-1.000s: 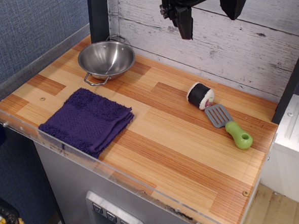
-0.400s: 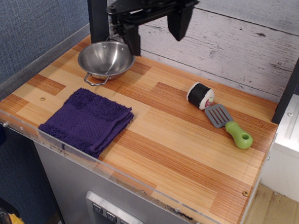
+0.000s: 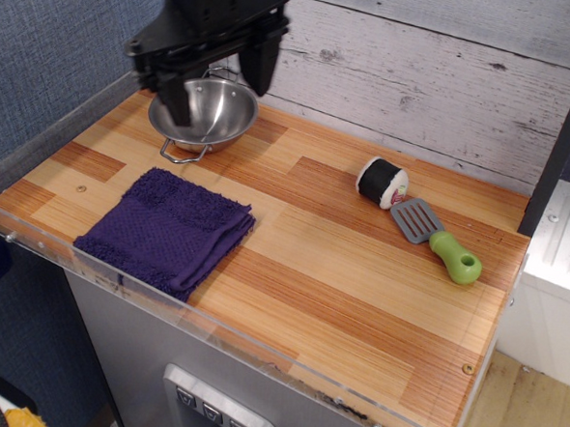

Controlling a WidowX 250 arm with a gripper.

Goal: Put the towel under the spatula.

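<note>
Gripper (image 3: 215, 85): black, two-fingered, jaws spread wide, holding nothing. Over the last second it has travelled from the upper right of the back wall leftward and down; it now hangs above the round steel bowl (image 3: 203, 114).

Towel (image 3: 166, 229): folded square of dark purple terry cloth, flat on the striped wooden counter (image 3: 339, 285), just below and in front of the gripper. Unmoved.

Spatula (image 3: 436, 239): grey slotted blade, stubby lime-green handle, far off to the gripper's right, beside the black-and-white sushi-roll cylinder (image 3: 382, 183). Unmoved.

Judgement: approach to the towel is under way; grasp not yet made.
</note>
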